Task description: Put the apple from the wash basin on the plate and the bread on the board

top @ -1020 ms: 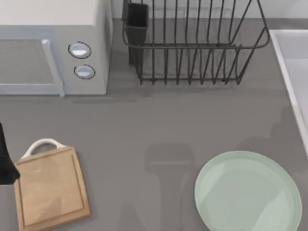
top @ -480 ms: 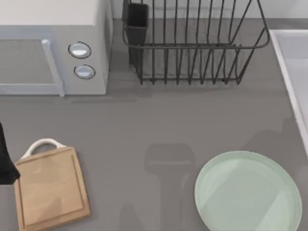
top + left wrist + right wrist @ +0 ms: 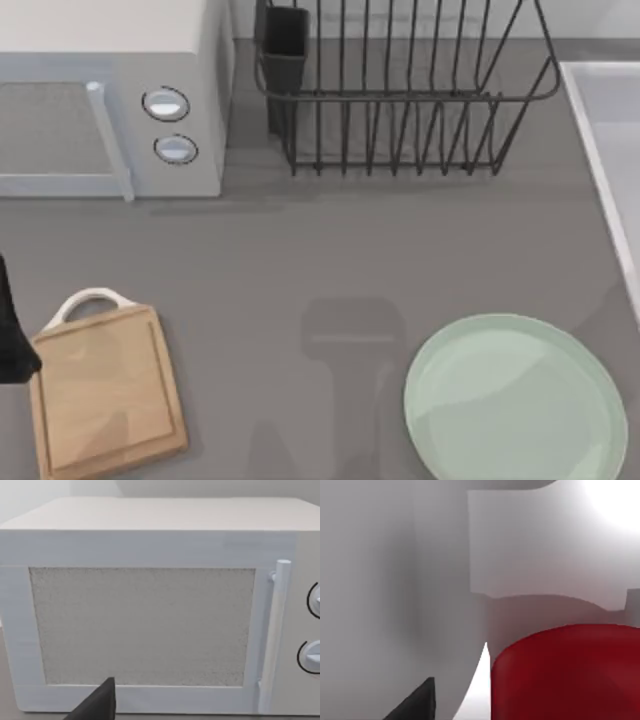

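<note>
My left arm (image 3: 12, 335) is parked at the 9 o'clock edge of the top view, a dark shape just beside the board (image 3: 108, 390); its wrist camera faces the microwave (image 3: 150, 605) door, and one dark finger (image 3: 97, 705) juts into that picture, too little for me to tell whether that claw is spread or pressed together. The board lies at 8 o'clock with its white loop handle (image 3: 90, 300) turned toward 12, its wood bare, presumably left free to receive the bread, which is not yet on it. One microwave stands at 10 o'clock with two round dials (image 3: 166, 104). One black wire rack (image 3: 400, 90) stands at 12 o'clock, with one dark cup (image 3: 286, 45) on its 9 o'clock end. One plate (image 3: 515, 400) lies at 5 o'clock, nothing on it, set near the basin so that the carry should be short. One basin (image 3: 600, 130) runs along the 3 o'clock edge, its straight rim and a strip of its floor in sight. My right wrist camera looks at pale basin walls (image 3: 420, 580) with the apple (image 3: 565, 675) close before it; I judge the right claw is down in the basin, reaching for the fruit. One dark finger (image 3: 415, 702) shows beside the apple and apart from it, so I cannot tell that claw's state either. Count: one apple, one plate, one board, one basin.
</note>
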Controlling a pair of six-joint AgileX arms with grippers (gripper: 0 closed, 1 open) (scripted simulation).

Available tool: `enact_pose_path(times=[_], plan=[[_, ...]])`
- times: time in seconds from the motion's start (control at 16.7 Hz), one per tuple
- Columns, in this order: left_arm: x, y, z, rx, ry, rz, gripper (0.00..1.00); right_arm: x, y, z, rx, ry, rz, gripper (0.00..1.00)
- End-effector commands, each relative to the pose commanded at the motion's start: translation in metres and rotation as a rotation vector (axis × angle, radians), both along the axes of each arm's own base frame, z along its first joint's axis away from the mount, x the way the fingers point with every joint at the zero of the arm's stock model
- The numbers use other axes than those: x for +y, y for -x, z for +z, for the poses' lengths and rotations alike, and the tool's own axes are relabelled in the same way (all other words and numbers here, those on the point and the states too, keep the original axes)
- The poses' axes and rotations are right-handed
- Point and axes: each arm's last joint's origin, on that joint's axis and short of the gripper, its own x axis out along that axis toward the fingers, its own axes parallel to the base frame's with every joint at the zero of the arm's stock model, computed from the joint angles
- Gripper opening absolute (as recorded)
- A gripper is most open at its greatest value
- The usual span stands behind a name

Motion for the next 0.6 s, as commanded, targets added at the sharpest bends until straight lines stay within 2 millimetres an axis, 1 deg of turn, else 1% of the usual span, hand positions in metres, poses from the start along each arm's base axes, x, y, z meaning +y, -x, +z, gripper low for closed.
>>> enact_pose_path(times=[0.12,0.18,0.24,0.48,0.6], plan=[[0.0,0.0,0.0,0.0,0.0,0.0,1.0,0.001,0.004,-0.024,0.007,-0.003,-0.001,1.0],[0.0,0.0,0.0,0.0,0.0,0.0,1.0,0.002,0.006,-0.032,0.012,-0.005,-0.001,1.0],[0.0,0.0,0.0,0.0,0.0,0.0,1.0,0.003,0.007,-0.036,0.015,-0.006,-0.001,1.0],[0.0,0.0,0.0,0.0,0.0,0.0,1.0,0.003,0.007,-0.036,0.016,-0.006,-0.001,1.0],[0.0,0.0,0.0,0.0,0.0,0.0,1.0,0.003,0.007,-0.036,0.016,-0.006,-0.001,0.85]])
